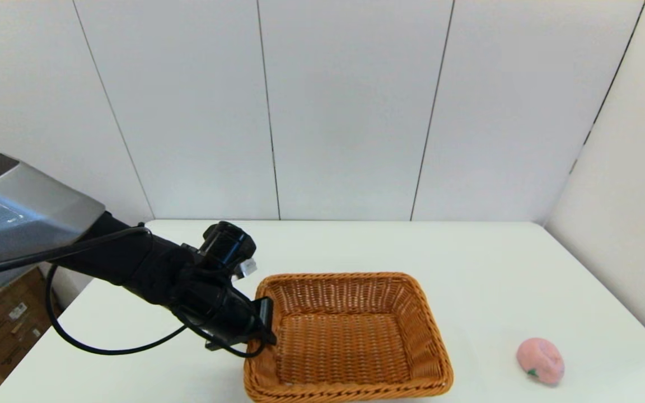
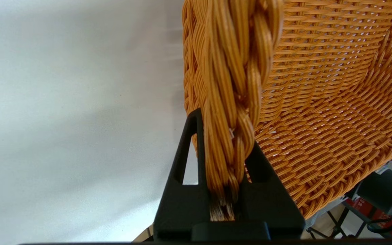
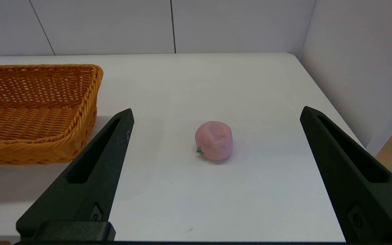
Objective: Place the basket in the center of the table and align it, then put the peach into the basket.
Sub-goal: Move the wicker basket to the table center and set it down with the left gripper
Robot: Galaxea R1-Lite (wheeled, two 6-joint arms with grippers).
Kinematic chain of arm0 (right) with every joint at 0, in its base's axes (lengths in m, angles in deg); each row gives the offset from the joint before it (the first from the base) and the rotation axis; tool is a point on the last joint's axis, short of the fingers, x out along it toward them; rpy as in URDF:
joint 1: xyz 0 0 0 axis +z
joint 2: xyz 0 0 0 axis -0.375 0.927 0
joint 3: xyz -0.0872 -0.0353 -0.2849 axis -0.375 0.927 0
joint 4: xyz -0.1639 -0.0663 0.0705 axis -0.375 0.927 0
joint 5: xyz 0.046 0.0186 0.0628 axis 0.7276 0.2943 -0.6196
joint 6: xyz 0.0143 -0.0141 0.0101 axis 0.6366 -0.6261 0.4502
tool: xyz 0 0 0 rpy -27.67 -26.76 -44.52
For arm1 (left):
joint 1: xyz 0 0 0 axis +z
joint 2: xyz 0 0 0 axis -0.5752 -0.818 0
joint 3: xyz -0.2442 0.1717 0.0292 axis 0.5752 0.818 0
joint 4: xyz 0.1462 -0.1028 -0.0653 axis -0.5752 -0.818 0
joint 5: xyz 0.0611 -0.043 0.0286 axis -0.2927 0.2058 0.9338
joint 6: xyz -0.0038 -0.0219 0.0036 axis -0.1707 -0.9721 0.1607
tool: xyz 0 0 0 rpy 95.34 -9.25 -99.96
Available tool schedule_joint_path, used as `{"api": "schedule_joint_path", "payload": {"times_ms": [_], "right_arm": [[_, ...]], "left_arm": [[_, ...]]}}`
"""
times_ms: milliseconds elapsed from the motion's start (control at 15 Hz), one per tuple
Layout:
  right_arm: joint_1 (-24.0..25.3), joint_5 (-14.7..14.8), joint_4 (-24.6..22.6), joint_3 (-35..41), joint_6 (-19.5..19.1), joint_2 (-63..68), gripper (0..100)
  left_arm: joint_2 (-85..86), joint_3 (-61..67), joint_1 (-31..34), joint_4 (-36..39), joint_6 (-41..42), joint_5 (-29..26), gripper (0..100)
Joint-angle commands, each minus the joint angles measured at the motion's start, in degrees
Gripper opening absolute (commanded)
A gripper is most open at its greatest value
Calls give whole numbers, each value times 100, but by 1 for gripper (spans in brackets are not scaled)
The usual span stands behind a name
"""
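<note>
While the left gripper [image 1: 263,324] reaches in over the table [image 1: 468,263], its two black fingers [image 2: 189,160] are pinched on the braided rim of the basket [image 1: 350,336], at the middle of the basket's left side. One finger sits outside the wall and the other inside, with the braid clamped between them. The basket lies near the front edge of the table, empty, its long sides running roughly left to right. From the wrist picture it may be tipped slightly off the surface on the gripped side, but that cannot be confirmed. The peach [image 1: 541,361] rests on the bare tabletop to the right of the basket, well apart from it, stem spot low on its side. The right gripper [image 3: 216,115] hovers in front of the peach, fingers spread wide, touching nothing.
</note>
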Motion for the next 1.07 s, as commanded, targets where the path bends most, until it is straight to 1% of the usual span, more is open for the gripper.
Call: {"api": "schedule_joint_path", "payload": {"times_ms": [67, 600, 667, 1067], "right_arm": [[2, 0, 8, 0, 1, 0, 100], [2, 0, -1, 0, 1, 0, 100], [2, 0, -1, 0, 1, 0, 100], [2, 0, -1, 0, 1, 0, 100]], "left_arm": [[-179, -60, -1, -1, -46, -13, 0], [-232, -69, 8, -1, -72, -4, 0], [-232, -69, 8, -1, -72, 4, 100], [-232, -104, 26, 7, -37, 13, 100]]}}
